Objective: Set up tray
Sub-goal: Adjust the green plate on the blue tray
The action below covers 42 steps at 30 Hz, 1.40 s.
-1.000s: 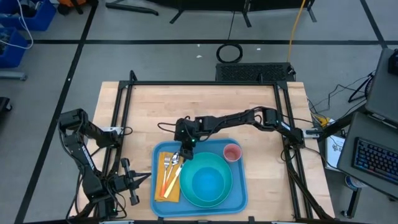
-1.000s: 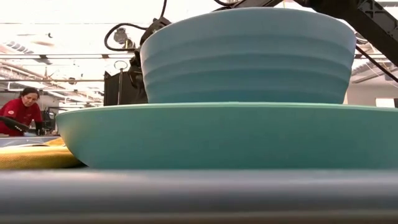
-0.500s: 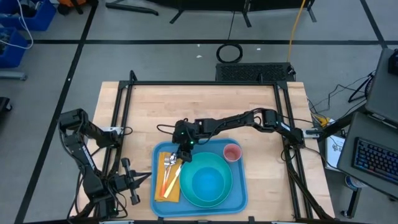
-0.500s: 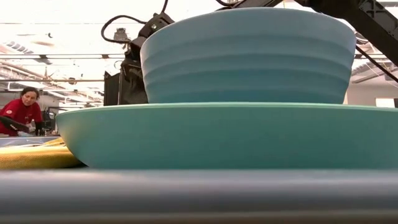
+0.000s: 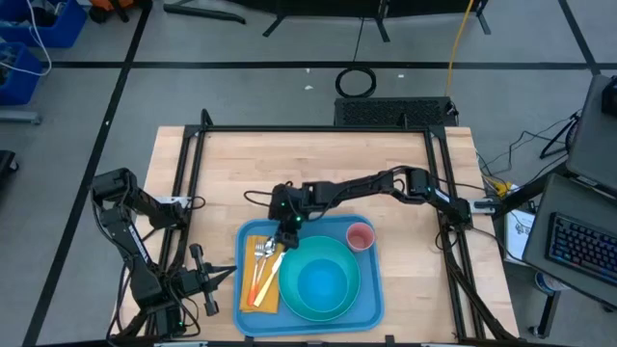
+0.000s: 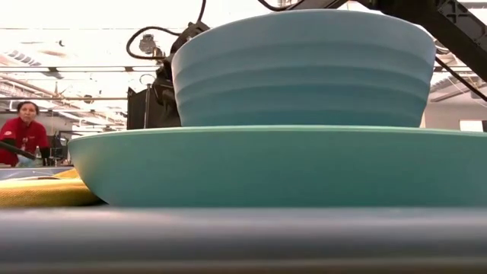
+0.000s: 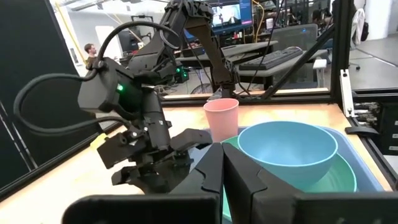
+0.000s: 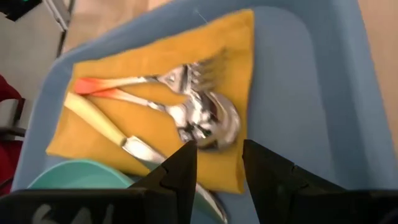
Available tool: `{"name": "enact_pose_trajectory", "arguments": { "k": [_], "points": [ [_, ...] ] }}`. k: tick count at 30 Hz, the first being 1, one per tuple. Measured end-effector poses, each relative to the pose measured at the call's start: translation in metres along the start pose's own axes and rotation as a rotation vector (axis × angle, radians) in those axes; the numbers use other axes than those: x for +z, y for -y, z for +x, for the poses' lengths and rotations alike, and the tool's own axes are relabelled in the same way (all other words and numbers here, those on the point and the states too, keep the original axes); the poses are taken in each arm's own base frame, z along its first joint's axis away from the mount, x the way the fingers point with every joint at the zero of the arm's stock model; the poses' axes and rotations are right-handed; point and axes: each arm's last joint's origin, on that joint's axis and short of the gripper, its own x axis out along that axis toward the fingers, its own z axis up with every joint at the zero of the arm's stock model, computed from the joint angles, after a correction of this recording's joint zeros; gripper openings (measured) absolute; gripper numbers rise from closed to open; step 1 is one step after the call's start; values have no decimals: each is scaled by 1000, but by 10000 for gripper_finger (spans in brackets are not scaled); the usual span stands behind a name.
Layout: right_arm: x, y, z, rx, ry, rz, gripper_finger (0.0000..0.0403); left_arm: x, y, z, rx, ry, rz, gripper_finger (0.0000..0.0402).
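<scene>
The tray [image 5: 366, 301] lay at the near edge of the tabletop [image 5: 241, 173], about midway along it. It carried a full setting, which suggested the work was close to done. A yellow napkin [image 5: 245, 289] covered its left end as a bed for the cutlery. On that napkin lay a fork [image 8: 180, 78], a spoon [image 8: 211, 121] and a knife [image 8: 102, 127], their heads crowded together toward the tray's far edge. A turquoise plate [image 5: 294, 299] filled the middle of the tray, with a blue bowl [image 5: 323, 281] stacked inside it. A pink cup [image 5: 360, 236] stood upright near the tray's far right corner, just beside the plate.

The right gripper [image 5: 284, 231] hung over the heads of the cutlery near the tray's far left corner. Its fingers stood apart and gripped nothing, with the spoon bowl directly beneath the gap. I judged it was placed either to straighten the pieces or to leave them as released.

The left gripper [image 5: 207, 281] waited above the tabletop by the tray's left side, clenched and empty, clear of the working arm.
</scene>
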Motion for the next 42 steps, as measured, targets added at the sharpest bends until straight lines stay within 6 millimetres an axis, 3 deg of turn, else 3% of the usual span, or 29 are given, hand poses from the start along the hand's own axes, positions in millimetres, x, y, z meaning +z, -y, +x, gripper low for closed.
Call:
{"name": "enact_pose_trajectory", "arguments": {
  "k": [8, 11, 17, 31, 42],
  "points": [
    [-3, -4, -10, 18, -63, -10, 123, 0, 0, 0, -1, -4, -8, 19],
    [-1, -13, -20, 35, -81, -18, 123, 0, 0, 0, -4, -14, -5, 10],
    [-2, -29, -18, 33, -84, -112, 123, 0, 0, 0, -4, -16, -9, 13],
    [-10, -17, -13, -65, -131, -46, 123, 0, 0, 0, -4, -15, -10, 13],
    [-15, -17, -11, 6, -179, 5, 123, 0, 0, 0, -2, -7, -10, 5]
  ]
}}
